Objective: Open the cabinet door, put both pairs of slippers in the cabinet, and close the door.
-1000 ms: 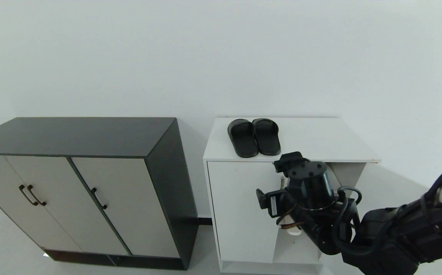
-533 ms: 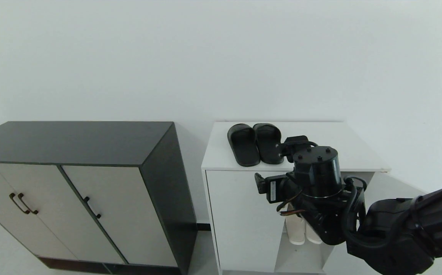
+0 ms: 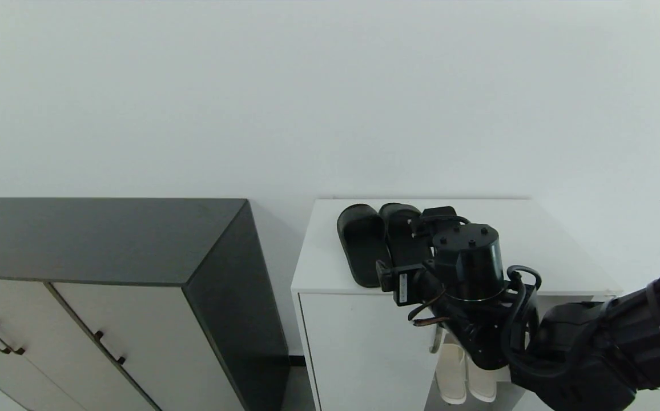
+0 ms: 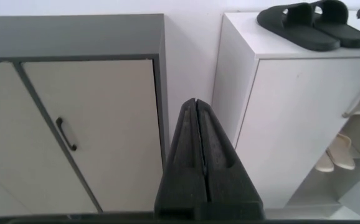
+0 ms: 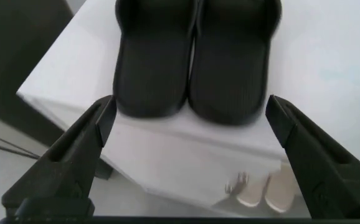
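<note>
Left claw (image 4: 196, 109) is pinched shut over by the dark cabinet (image 4: 74, 37), so it's the farther one. Right claw (image 5: 191, 106) is spread wide, squarely facing the black slippers (image 5: 155, 62). They sit side by side at the white cabinet top's (image 3: 535, 251) front-left edge, running lengthwise away from me.

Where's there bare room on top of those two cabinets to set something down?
The dark cabinet's top is bare as far as shown. On the white cabinet's top, the free patch runs from the black slippers to its right edge. It is crowded at the slippers, where the open right pincer hovers.
</note>
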Controlling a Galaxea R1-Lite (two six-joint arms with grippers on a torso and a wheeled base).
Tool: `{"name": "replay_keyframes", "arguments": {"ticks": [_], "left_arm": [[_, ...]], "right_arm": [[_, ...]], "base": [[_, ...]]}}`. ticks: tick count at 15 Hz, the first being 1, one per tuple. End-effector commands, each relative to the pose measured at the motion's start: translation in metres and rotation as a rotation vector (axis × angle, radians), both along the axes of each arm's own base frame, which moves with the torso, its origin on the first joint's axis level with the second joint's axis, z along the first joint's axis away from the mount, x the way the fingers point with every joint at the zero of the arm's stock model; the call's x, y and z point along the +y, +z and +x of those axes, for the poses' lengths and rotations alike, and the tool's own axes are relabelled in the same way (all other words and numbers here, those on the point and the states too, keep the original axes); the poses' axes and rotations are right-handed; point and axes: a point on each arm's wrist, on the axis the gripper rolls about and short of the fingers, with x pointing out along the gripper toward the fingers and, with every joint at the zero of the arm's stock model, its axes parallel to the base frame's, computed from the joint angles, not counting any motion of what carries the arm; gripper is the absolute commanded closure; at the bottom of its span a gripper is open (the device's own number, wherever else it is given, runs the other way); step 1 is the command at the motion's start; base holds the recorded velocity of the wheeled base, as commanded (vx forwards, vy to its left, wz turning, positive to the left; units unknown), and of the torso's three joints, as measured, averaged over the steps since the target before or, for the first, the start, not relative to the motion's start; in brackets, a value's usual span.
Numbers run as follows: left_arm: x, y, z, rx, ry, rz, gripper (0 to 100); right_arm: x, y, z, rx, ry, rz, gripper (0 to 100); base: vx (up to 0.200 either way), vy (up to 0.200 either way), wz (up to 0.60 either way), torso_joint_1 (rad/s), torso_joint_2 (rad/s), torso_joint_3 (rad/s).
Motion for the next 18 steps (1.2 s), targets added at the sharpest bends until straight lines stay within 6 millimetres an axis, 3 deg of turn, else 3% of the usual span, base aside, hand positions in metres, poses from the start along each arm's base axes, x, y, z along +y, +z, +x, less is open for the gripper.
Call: {"name": "replay_keyframes", "arguments": {"ticks": [1,3,4,15,18], "left_arm": [[0.0,0.0,0.0,0.0,0.0,-0.001,100],[0.0,0.0,0.0,0.001,0.0,-0.001,100],[0.0,0.0,0.0,0.001,0.002,-0.002,100],[0.0,0.0,0.0,0.0,0.002,-0.002,100],[0.0,0.0,0.0,0.0,0.002,-0.002,100]], "right_arm": [[0.008,-0.023,0.007,0.011,0.002,-0.021,0],[0.013,-0.029,0.014,-0.023,0.007,-0.003,0],[0.017,-0.037,0.031,-0.063,0.032,-0.035,0],[0.037,-0.03,0.107,0.005,-0.052,0.003,0],[0.042,-0.029,0.12,-0.006,-0.06,0.009,0]], "base": [[0.0,0.0,0.0,0.0,0.0,0.0],[0.0,0.0,0.0,0.0,0.0,0.0],[0.0,0.0,0.0,0.0,0.0,0.0],[0.0,0.0,0.0,0.0,0.0,0.0],[0.0,0.0,0.0,0.0,0.0,0.0]]}}
